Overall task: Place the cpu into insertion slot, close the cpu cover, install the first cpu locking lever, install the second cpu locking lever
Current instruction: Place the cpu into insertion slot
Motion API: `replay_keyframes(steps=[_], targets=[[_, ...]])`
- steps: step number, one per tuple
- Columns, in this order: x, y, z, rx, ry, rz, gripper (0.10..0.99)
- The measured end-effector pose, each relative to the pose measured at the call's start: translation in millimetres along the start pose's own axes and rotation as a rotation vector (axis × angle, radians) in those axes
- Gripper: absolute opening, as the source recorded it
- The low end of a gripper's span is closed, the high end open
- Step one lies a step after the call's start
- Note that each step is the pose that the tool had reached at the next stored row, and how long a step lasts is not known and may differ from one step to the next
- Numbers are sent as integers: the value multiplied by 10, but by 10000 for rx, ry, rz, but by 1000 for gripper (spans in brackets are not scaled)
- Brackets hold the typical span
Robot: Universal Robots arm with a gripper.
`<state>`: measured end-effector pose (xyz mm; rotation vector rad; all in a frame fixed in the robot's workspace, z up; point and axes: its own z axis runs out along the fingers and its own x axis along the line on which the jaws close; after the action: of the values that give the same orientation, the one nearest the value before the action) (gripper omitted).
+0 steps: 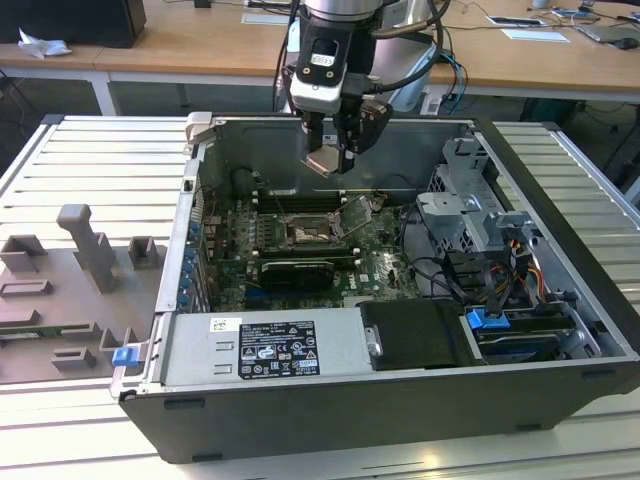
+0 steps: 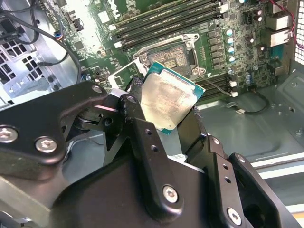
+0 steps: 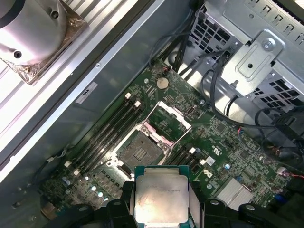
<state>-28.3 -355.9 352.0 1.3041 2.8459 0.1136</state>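
The pincer [image 1: 330, 156] was clamped on the cpu [image 2: 168, 102], holding it in the air above the open case [image 1: 300, 425]. The slot [image 1: 310, 232] lay uncovered below, well apart from the cpu. Its cover [image 1: 357, 216] stood raised at the exterior view's right.

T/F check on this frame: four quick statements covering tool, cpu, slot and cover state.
1. The tool is clamped on the cpu. True.
2. The cpu is seated in the insertion slot. False: the slot is empty, and the cpu is held in the air above it.
3. The cpu cover is shut. False: it stands tilted open beside the slot.
4. The computer case lies open on its side. True.
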Motion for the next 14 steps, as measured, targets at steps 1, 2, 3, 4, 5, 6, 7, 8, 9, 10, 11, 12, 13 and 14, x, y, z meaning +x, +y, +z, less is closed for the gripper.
replay_keyframes(steps=[1,2,3,4,5,6,7,8,9,10,11,12,13,14], targets=[[0,0,3,12,8,51,541],[1,0,8,18,8,147,541],[1,-1,11,17,3,232,541],[1,-1,12,18,0,270,541],[1,-2,15,16,-3,319,541],[2,-3,17,15,-7,373,541],[2,-4,19,13,-11,439,541],[3,-4,21,12,-14,489,541],[3,-5,22,11,-18,542,541],[4,-5,23,10,-20,579,541],[4,-6,25,8,-25,633,541],[4,-6,25,8,-27,667,541],[4,-7,26,7,-29,703,541],[5,-6,27,4,-33,766,541]])
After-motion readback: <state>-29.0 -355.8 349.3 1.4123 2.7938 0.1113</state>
